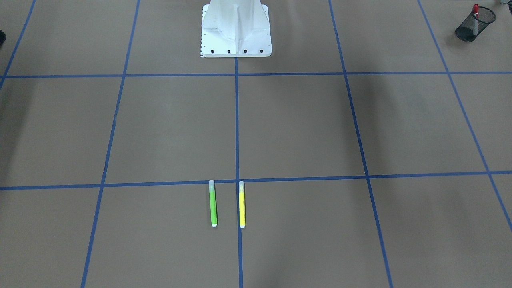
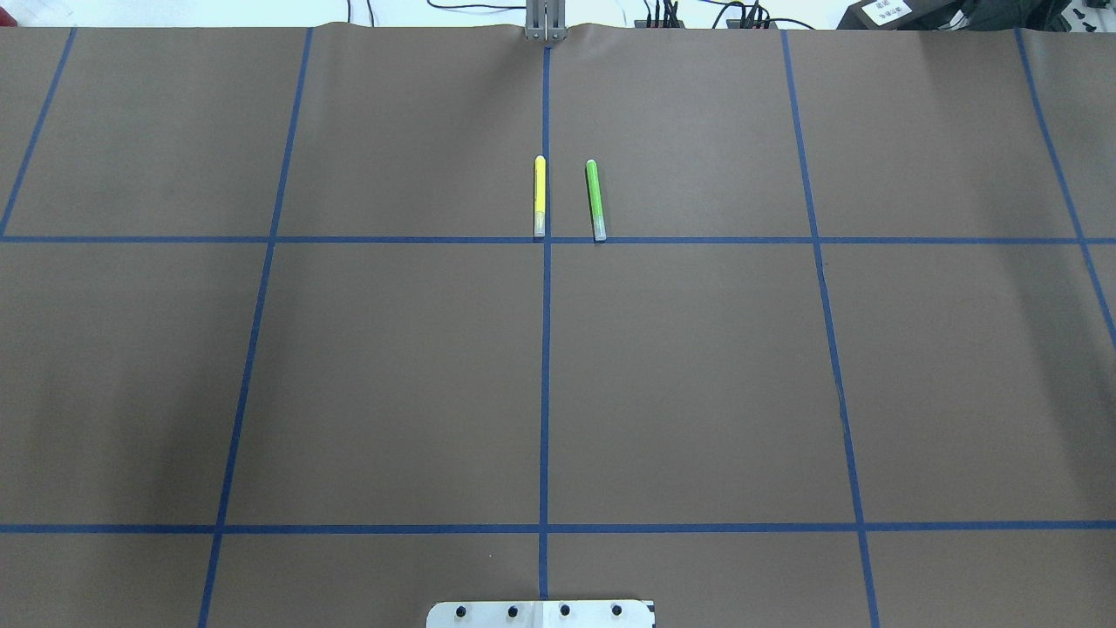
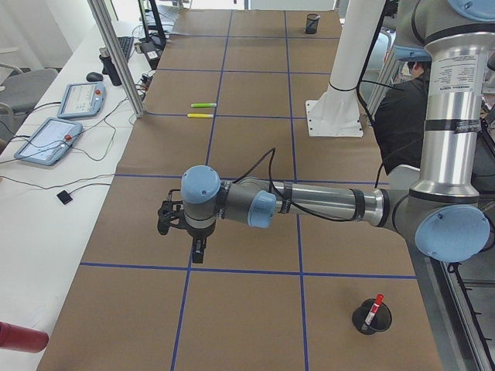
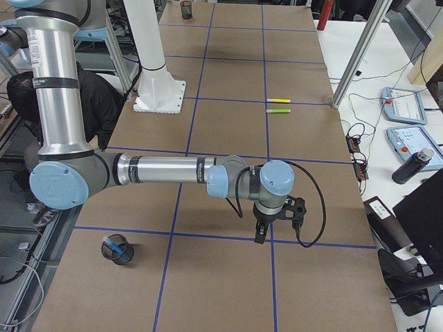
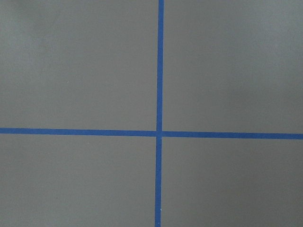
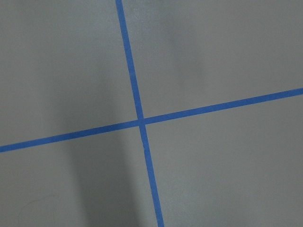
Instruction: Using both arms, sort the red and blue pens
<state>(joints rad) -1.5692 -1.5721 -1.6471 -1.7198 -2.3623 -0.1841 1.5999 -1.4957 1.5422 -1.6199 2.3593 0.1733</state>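
Note:
The red pen (image 1: 475,12) stands in a black mesh cup (image 1: 475,25) at the table corner on my left side, and the left side view shows the same red pen (image 3: 374,308) in its cup (image 3: 372,317). The blue pen (image 4: 114,244) lies inside another mesh cup (image 4: 119,250) on my right side. My left gripper (image 3: 199,253) hangs over a tape crossing, well away from its cup. My right gripper (image 4: 260,235) hangs the same way on the opposite side. Both show only in side views, so I cannot tell whether they are open or shut. Each wrist view holds only brown table and blue tape.
A lime-green marker (image 1: 213,204) and a yellow marker (image 1: 241,205) lie parallel near the table's far middle. The white robot pedestal (image 1: 236,28) stands at the near middle. A person in dark clothes (image 3: 402,116) sits behind the robot. Tablets (image 3: 48,139) lie on the side bench.

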